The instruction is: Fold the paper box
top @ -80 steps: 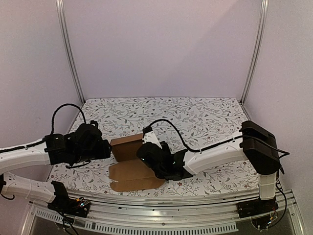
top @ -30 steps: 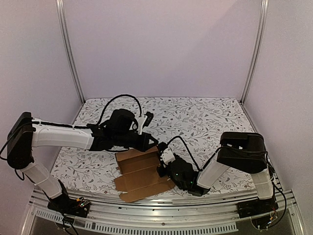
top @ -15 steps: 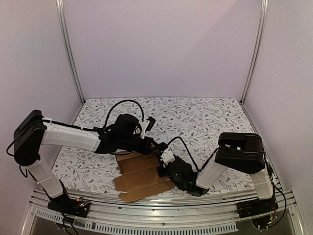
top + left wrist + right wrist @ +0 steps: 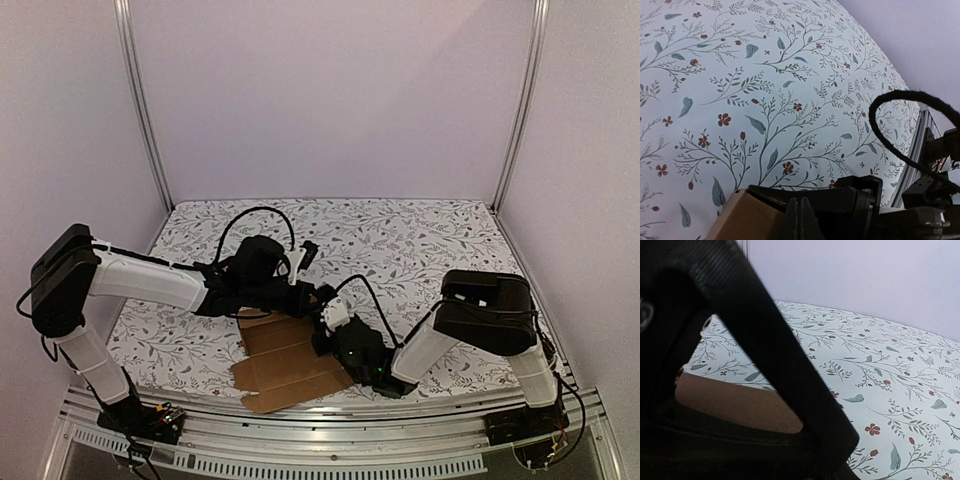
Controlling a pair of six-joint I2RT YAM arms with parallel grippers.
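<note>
Paper box (image 4: 290,365) sits partly folded on desk (image 4: 420,240), far edge under left gripper (image 4: 318,294), closed tight. Right gripper (image 4: 322,330) at box's right edge; opening cannot be told. Step: panel fold, likely. Next: pinch edge, lift along crease.

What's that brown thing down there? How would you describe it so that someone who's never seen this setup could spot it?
Find the table covered in a leaf-and-flower print. Near its front edge, where the left gripper and right gripper come close together, lies the paper box, a partly folded piece of cardboard with creases and flaps. It is the only plain brown, unpatterned thing on the print.
</note>
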